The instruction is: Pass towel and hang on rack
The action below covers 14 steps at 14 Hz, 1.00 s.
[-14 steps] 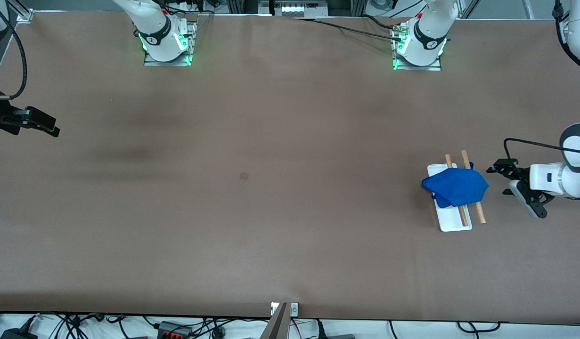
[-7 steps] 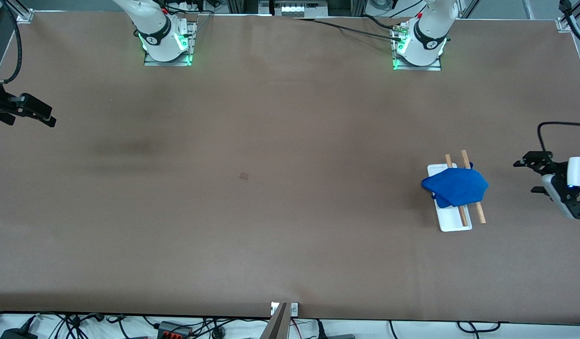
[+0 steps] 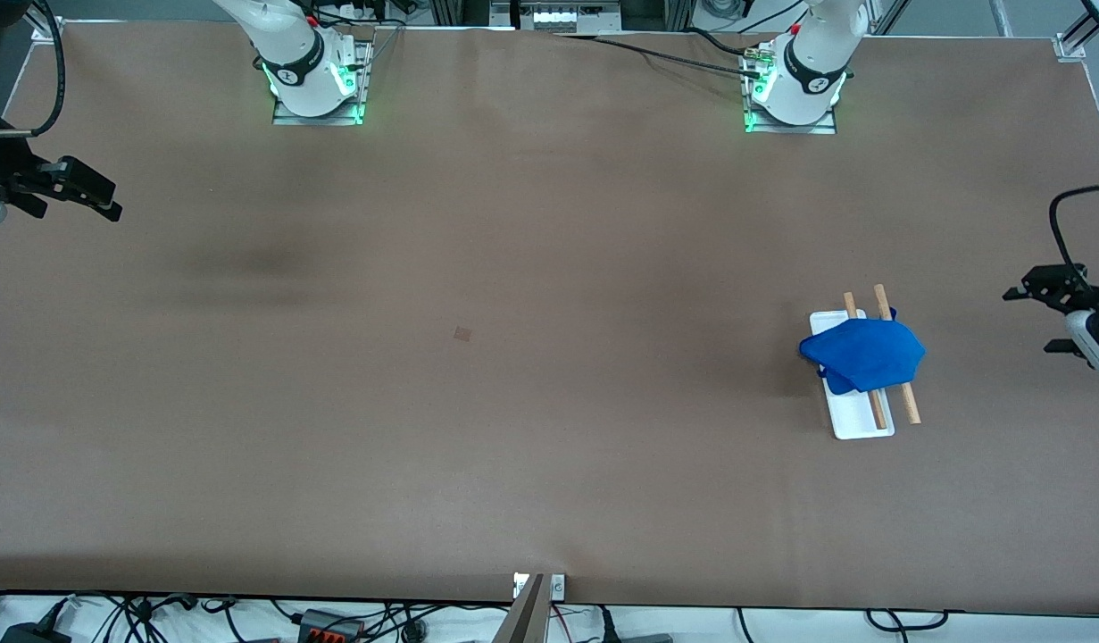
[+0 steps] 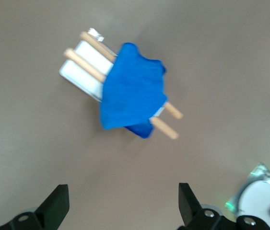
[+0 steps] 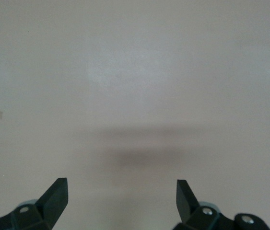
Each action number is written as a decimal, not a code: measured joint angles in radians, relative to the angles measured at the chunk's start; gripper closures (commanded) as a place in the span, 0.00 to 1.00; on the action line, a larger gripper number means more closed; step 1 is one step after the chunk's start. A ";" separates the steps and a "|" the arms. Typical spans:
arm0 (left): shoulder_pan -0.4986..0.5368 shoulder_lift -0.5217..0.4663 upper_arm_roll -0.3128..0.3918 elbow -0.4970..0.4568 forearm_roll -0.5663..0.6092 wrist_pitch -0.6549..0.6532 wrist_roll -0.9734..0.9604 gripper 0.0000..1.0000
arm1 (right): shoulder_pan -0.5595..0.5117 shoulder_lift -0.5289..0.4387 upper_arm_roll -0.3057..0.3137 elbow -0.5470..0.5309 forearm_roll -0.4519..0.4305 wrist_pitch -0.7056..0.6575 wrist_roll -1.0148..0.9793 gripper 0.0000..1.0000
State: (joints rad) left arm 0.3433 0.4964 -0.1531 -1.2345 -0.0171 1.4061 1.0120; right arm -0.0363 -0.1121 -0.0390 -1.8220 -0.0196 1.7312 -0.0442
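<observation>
The royal-blue towel [image 3: 861, 355] hangs draped over the two wooden rods of the rack [image 3: 857, 424], which stands on the table toward the left arm's end. The towel covers the rods' middle and their ends stick out. In the left wrist view the towel [image 4: 132, 88] and rack [image 4: 84, 62] lie well away from the fingertips. My left gripper [image 3: 1029, 320] [image 4: 123, 191] is open and empty, over the table's edge at the left arm's end, apart from the rack. My right gripper [image 3: 103, 201] [image 5: 121, 184] is open and empty, over bare table at the right arm's end.
The brown table [image 3: 513, 402] carries a small dark square mark [image 3: 462, 334] near its middle. The two arm bases [image 3: 317, 80] [image 3: 792, 89] stand along the table's edge farthest from the front camera. One base with a green light shows in the left wrist view [image 4: 264, 203].
My left gripper has drawn away from the rack toward the table's edge at the left arm's end. My right gripper has shifted slightly at its end. The towel and rack have not moved.
</observation>
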 measured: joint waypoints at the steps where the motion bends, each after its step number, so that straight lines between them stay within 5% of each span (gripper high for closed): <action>1: -0.027 -0.007 -0.003 0.002 0.000 -0.034 -0.050 0.00 | 0.002 0.000 0.001 -0.002 0.000 0.000 0.000 0.00; 9: -0.138 -0.030 -0.005 0.056 0.000 -0.141 -0.317 0.00 | 0.006 0.002 0.006 -0.005 0.000 0.011 0.000 0.00; 14: -0.215 -0.163 0.000 -0.033 0.019 -0.090 -0.776 0.00 | 0.006 0.002 0.006 -0.005 0.000 0.017 0.000 0.00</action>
State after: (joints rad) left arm 0.1278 0.3336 -0.1529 -1.2678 0.0016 1.3161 0.2357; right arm -0.0298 -0.1101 -0.0326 -1.8267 -0.0196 1.7479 -0.0442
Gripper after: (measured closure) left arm 0.000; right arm 0.000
